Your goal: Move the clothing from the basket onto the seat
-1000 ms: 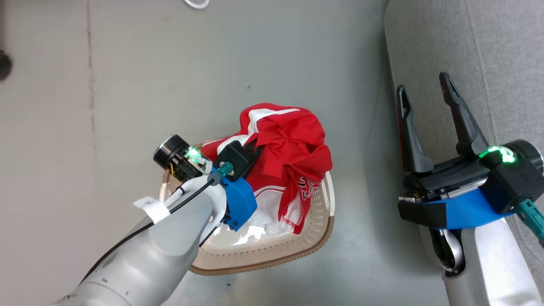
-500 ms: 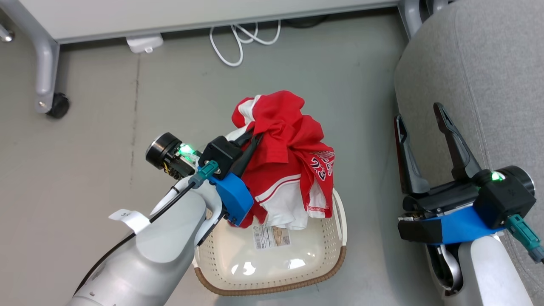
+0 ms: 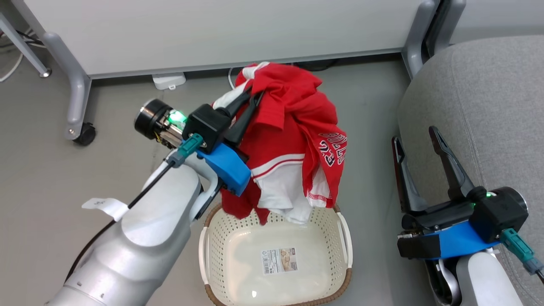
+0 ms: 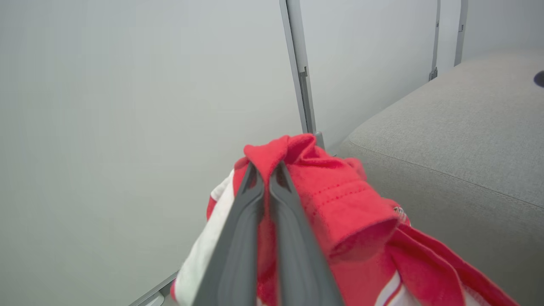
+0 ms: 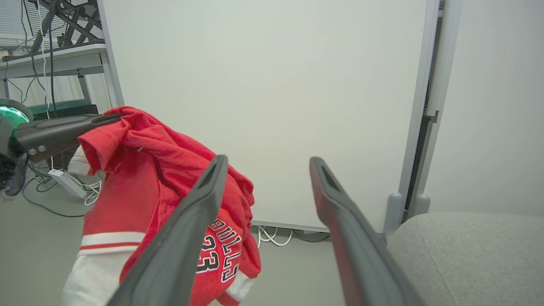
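Note:
My left gripper [image 3: 250,94] is shut on the clothing [image 3: 293,136], a red jersey with white panels, and holds it in the air above the far end of the basket [image 3: 346,238]. The hem hangs just over the basket's rim. In the left wrist view the fingers [image 4: 242,221] pinch a red fold of the clothing [image 4: 340,199]. The basket's cream floor with its label shows bare. The seat [image 3: 488,106] is at the right, its grey cushion [image 4: 459,123] beyond the jersey. My right gripper [image 3: 414,134] stands open beside the seat's edge, holding nothing; from its wrist I see the clothing [image 5: 170,170] at left.
A white panel on grey legs with castors [image 3: 83,135] stands behind the basket, with a power strip [image 3: 168,80] and cables at its foot. Grey floor lies left of the basket. A desk frame with cables [image 5: 51,46] is at the far left.
My left gripper has lifted the clothing up out of the basket, whose floor is now bare. The head view has tilted up and shows the panel. The right gripper stays open.

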### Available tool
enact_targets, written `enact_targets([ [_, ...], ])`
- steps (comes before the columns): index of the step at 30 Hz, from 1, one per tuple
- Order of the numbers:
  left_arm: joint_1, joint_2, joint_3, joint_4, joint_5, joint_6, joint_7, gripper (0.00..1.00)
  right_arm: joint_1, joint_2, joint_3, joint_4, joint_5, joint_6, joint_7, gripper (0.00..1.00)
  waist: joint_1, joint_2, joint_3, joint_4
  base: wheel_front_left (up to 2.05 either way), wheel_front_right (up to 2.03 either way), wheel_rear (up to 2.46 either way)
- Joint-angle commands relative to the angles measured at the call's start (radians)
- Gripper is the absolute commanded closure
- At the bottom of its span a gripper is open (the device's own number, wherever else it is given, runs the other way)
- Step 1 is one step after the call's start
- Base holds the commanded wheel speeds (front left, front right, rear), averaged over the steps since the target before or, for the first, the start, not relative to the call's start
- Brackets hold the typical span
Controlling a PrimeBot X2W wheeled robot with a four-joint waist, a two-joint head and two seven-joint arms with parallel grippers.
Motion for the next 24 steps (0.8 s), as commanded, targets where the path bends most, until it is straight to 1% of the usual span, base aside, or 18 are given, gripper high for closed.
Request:
enact_targets([
  [1,-0.022,0.006,0.014,-0.017,0.003,-0.003,-0.005,1.00,0.018,-0.004,0.000,0.003,0.003,0.000,-0.004,0.00,0.0001,-0.0001,-0.011,0.003,0.00,0.00,0.00],
  [9,-0.051,0.014,0.045,-0.070,-0.018,-0.002,-0.005,1.00,0.046,-0.004,0.002,0.008,0.010,0.000,-0.004,0.00,0.0001,-0.0001,-0.041,0.008,0.00,0.00,0.00],
  [24,-0.029,0.024,0.037,-0.113,-0.045,0.005,0.020,1.00,0.049,-0.004,0.017,-0.002,0.016,0.000,-0.004,0.00,0.0001,-0.0001,-0.066,0.008,0.00,0.00,0.00],
])
